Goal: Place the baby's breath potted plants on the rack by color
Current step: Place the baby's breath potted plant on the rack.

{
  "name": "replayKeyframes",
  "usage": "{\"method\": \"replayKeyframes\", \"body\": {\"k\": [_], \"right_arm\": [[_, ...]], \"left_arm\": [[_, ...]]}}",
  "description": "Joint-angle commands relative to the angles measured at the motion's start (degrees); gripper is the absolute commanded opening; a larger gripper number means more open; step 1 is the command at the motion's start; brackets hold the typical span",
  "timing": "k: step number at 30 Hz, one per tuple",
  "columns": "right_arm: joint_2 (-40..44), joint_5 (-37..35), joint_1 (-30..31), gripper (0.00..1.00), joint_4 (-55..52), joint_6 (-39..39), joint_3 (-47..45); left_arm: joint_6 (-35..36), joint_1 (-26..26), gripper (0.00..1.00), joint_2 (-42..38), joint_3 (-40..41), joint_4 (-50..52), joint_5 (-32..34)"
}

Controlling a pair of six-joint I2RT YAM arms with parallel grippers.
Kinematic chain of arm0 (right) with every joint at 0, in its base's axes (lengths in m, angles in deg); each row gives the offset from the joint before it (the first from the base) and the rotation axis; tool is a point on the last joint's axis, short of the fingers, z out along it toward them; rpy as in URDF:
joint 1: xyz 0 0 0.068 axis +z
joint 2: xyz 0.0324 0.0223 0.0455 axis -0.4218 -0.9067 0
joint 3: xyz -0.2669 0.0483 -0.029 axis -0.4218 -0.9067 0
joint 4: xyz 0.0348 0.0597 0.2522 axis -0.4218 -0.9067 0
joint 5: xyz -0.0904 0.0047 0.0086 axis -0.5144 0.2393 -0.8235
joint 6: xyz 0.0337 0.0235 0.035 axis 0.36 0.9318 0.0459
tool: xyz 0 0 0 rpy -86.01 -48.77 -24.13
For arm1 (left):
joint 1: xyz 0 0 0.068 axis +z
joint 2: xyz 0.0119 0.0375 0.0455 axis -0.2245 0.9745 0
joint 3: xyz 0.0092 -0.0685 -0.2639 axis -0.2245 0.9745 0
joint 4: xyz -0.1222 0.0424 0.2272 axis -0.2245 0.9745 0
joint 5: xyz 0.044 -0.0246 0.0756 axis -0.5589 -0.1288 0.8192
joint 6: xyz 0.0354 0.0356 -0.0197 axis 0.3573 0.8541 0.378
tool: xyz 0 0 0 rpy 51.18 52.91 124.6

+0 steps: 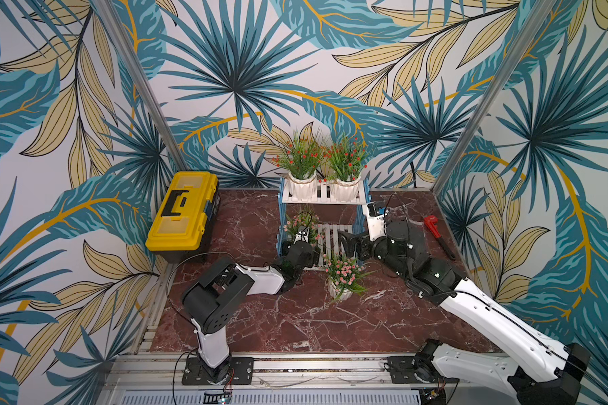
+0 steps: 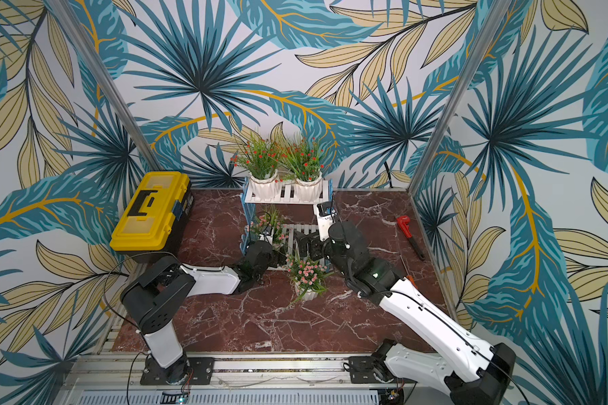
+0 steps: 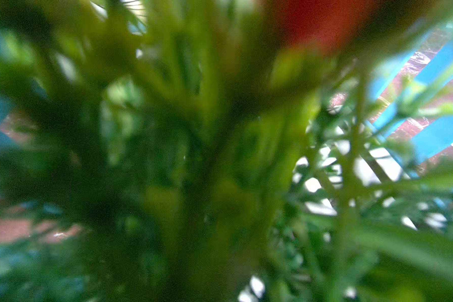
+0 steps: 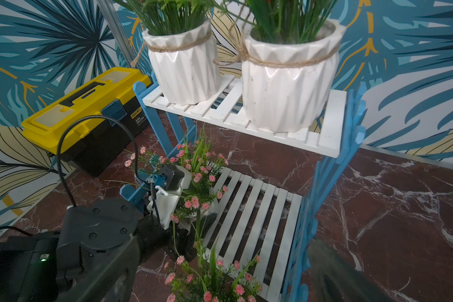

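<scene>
The rack (image 1: 325,200) stands at the back of the table, with two red-flowered plants (image 1: 301,157) (image 1: 346,159) on its upper shelf. A pink-flowered plant (image 1: 301,222) (image 4: 196,167) sits at the left end of the lower shelf. My left gripper (image 1: 301,245) (image 4: 194,230) has a finger on either side of its white pot; the grip itself is hidden. Blurred foliage fills the left wrist view. Another pink plant (image 1: 344,273) (image 4: 212,285) stands on the table in front of the rack. Beside the lower shelf's right front, my right gripper (image 1: 346,242) (image 4: 220,274) is open above that plant, holding nothing.
A yellow toolbox (image 1: 183,214) sits at the back left against the wall. A red pipe wrench (image 1: 436,235) lies at the right edge. The rack's blue side frame (image 3: 434,136) shows through the leaves in the left wrist view. The lower shelf's right half (image 4: 259,209) is bare slats.
</scene>
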Motion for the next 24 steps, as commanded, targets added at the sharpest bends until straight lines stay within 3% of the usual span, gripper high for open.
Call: {"method": "replayKeyframes", "body": {"k": [1, 4, 6, 9, 24], "right_arm": [[0.29, -0.66, 0.22, 1.00, -0.03, -0.73, -1.29], [0.16, -0.64, 0.19, 1.00, -0.20, -0.95, -0.95], [0.15, -0.72, 0.21, 1.00, -0.13, -1.06, -0.94], [0.28, -0.73, 0.16, 1.00, -0.12, -1.04, -0.94], [0.62, -0.99, 0.22, 1.00, 0.13, -0.43, -1.82]], "left_arm": [[0.21, 0.85, 0.73, 0.44, -2.47, -2.52, 0.38], [-0.53, 1.04, 0.77, 0.27, -2.48, -2.55, -0.06], [-0.71, 1.05, 0.90, 0.21, -2.48, -2.55, -0.63], [-0.58, 1.05, 1.00, 0.05, -2.31, -2.29, -0.98], [-0.56, -0.42, 0.99, -7.42, -0.77, 0.68, -0.12]]}}
